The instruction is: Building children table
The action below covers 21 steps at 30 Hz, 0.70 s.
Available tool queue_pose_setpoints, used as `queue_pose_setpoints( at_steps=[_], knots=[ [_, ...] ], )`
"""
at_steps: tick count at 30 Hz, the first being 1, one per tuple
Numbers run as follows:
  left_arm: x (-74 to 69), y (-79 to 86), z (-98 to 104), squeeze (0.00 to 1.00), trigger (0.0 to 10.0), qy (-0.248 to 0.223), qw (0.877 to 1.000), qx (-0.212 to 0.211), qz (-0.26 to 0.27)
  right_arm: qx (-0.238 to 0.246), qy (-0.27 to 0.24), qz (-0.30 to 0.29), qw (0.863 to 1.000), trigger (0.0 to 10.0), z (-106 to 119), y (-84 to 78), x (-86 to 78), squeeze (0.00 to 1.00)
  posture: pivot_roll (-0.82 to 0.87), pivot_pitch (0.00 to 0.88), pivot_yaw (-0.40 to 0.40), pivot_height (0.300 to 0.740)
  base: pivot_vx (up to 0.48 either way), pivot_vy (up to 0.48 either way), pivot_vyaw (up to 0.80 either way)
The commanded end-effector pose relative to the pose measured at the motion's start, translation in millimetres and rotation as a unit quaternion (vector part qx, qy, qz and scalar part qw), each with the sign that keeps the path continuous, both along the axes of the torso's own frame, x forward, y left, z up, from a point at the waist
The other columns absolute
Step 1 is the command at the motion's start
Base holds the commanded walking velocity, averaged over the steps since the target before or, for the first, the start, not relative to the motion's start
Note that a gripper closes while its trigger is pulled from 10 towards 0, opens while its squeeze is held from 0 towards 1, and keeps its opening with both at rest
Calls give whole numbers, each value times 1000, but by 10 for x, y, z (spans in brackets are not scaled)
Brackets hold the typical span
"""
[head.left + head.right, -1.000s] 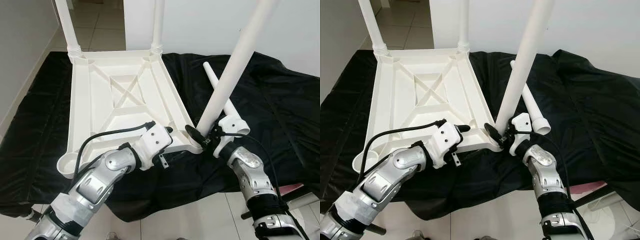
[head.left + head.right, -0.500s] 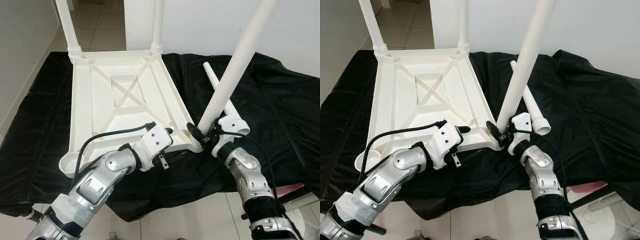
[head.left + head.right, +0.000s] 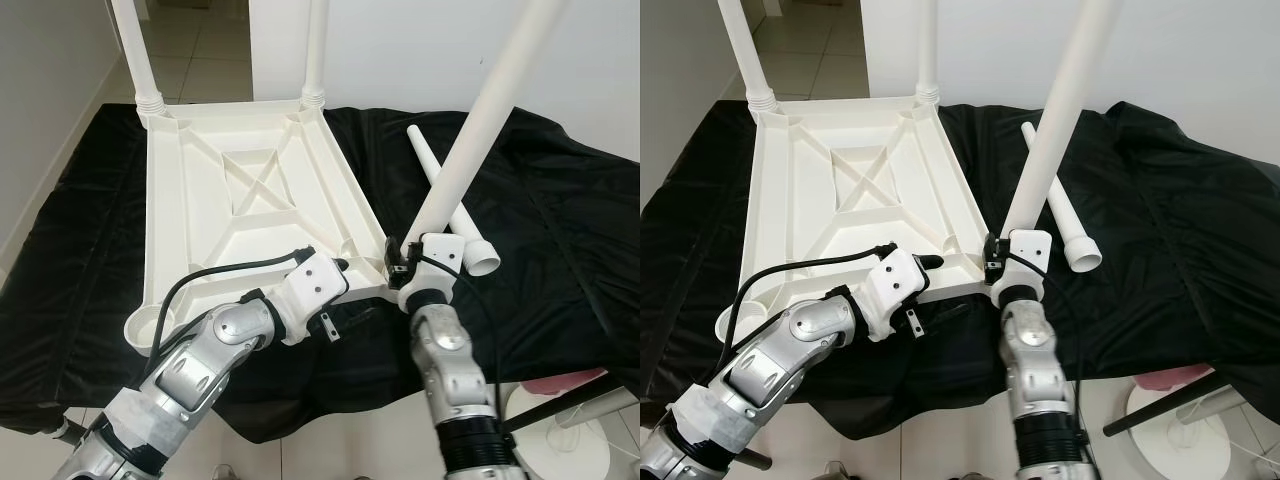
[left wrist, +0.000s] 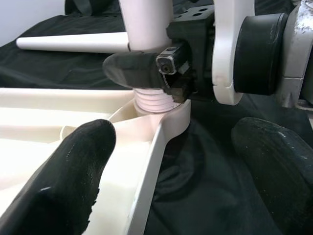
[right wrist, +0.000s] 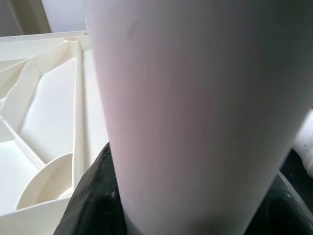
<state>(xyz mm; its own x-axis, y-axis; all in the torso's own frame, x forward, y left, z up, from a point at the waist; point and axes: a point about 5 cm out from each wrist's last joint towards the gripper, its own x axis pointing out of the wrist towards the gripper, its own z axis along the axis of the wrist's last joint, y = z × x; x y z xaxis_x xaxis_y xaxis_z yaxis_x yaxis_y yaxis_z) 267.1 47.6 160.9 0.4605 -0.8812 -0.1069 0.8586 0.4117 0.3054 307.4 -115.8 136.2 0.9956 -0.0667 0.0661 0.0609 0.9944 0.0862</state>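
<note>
Right gripper (image 4: pixel 168 68): jaws clenched on long white plastic leg (image 3: pixel 470 140), threading it into the corner socket.
Left gripper (image 4: pixel 171 161): jaws released, straddling upturned white plastic tabletop (image 3: pixel 250 200) rim, steadying it.

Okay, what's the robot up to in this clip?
It is assembling a white plastic table top lying upside down on a black cloth. The right gripper, jaws shut on a leg, seats it in the near right corner socket. The left gripper straddles the rim. Another leg lies loose.
</note>
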Motion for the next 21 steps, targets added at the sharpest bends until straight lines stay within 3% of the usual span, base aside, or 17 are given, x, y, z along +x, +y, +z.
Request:
queue_pose_setpoints(
  at_steps=[1, 8, 9, 15, 17, 21],
  knots=[
    [-82, -52, -7, 0, 10000, 5, 998, 16, -61, 8, 49, 12, 999, 10000, -202, 72, -56, 0, -1, 68, -70, 740, 0, 0, 0],
    [-88, -48, -23, 0, 10000, 5, 998, 19, -61, 24, 42, 15, 999, 10000, -156, 35, -72, 0, 2, 59, -72, 740, 0, 0, 0],
    [-86, -49, -22, 0, 10000, 5, 998, 19, -61, 32, 40, 21, 998, 10000, -139, 50, -84, 1000, 2, 59, -72, 740, 0, 0, 0],
    [-79, -30, -33, 0, 10000, 2, 998, 22, -57, 27, 19, 29, 999, 10000, -74, 60, -132, 1000, 3, 53, -72, 740, 0, 0, 0],
    [-57, 15, -48, 0, 10000, 2, 999, 27, -47, 23, 19, 53, 998, 10000, -92, 20, -193, 0, 2, 52, -74, 740, 0, 0, 0],
    [-38, 46, -59, 0, 10000, 5, 999, 30, -39, 17, 17, 65, 998, 10000, -102, -10, -230, 0, 0, 52, -73, 740, 0, 0, 0]
  ],
)
